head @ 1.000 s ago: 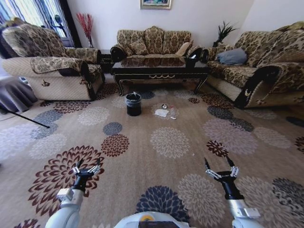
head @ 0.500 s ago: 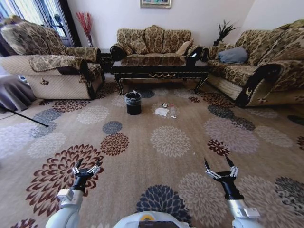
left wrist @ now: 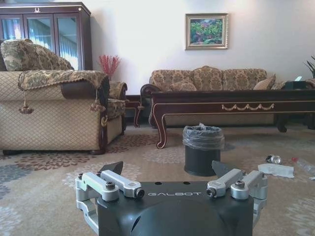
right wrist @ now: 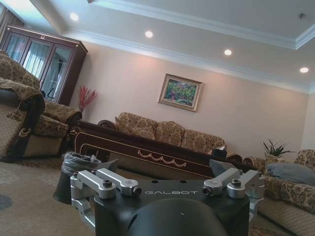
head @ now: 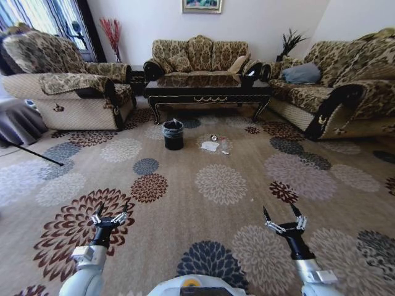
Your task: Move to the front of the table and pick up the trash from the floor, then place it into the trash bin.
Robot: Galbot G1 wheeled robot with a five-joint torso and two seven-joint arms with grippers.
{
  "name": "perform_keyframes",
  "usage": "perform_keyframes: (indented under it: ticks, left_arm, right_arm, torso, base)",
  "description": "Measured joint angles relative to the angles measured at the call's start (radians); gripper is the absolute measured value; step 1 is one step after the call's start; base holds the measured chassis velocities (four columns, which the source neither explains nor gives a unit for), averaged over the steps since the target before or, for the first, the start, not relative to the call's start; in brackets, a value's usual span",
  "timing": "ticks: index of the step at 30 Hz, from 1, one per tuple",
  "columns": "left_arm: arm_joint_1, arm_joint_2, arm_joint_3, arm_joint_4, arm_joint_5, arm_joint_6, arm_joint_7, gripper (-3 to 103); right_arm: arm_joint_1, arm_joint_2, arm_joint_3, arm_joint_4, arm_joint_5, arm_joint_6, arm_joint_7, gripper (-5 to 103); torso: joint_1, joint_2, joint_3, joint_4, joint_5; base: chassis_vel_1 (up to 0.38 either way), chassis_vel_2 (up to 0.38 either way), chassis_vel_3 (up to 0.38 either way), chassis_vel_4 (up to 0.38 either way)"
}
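Metal-fingered left end effector (head: 109, 213) and right end effector (head: 283, 217) — both spread wide, empty.

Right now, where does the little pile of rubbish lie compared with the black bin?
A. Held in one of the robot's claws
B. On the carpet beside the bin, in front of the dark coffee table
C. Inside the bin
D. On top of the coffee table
B: the trash lies on the floor just beside the trash bin, in front of the table; the left gripper and right gripper hang open and empty.
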Motion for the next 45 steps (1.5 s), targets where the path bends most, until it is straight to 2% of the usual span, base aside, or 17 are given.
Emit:
perform_keyframes:
  ticks: [12, 45]
  left_arm:
    - [0.001, 0.000, -0.003, -0.004, -0.005, -0.011, 0.020, 100]
    - [-0.004, -0.009, -0.008, 0.011, -0.018, -0.021, 0.022, 100]
  right_arm:
    - [0.001, 0.000, 0.001, 0.000, 0.006, 0.003, -0.001, 100]
    - [0.003, 0.000, -0.003, 0.011, 0.004, -0.003, 0.001, 100]
  torso:
    - [0.001, 0.000, 0.003, -0.0001, 0.0000]
    - [0.001, 0.000, 0.006, -0.0001, 0.0000]
  base:
    - [-0.073, 0.070, 0.064, -0.074]
    - [-0.110, 0.107, 0.102, -0.110]
